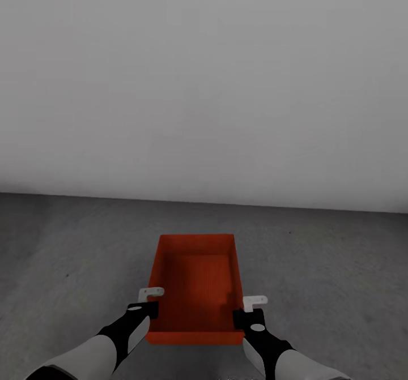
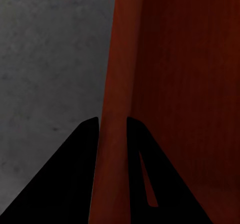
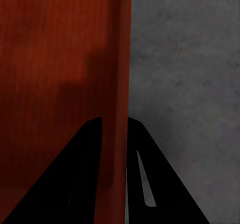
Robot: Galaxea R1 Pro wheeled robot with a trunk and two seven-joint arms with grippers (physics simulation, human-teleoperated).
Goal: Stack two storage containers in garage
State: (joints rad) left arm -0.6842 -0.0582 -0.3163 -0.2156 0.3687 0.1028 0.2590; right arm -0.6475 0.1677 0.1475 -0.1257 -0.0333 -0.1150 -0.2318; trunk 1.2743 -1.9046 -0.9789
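Note:
One orange-red storage container [image 1: 195, 278] hangs open-side up between my two arms over the dark grey speckled floor [image 1: 328, 267] of the garage. My left gripper [image 1: 152, 306] is shut on its left side wall [image 2: 120, 58], one finger inside and one outside. On the opposite side, my right gripper [image 1: 245, 312] pinches the right wall [image 3: 122, 43] the same way. The bin is empty. Whether its bottom touches the floor I cannot tell. The second container and the living room are out of view.
A plain white-grey wall [image 1: 204, 85] stands straight ahead, meeting the floor a short way beyond the bin. Bare concrete-like floor [image 2: 50, 58] spreads to both sides of the container [image 3: 185, 73].

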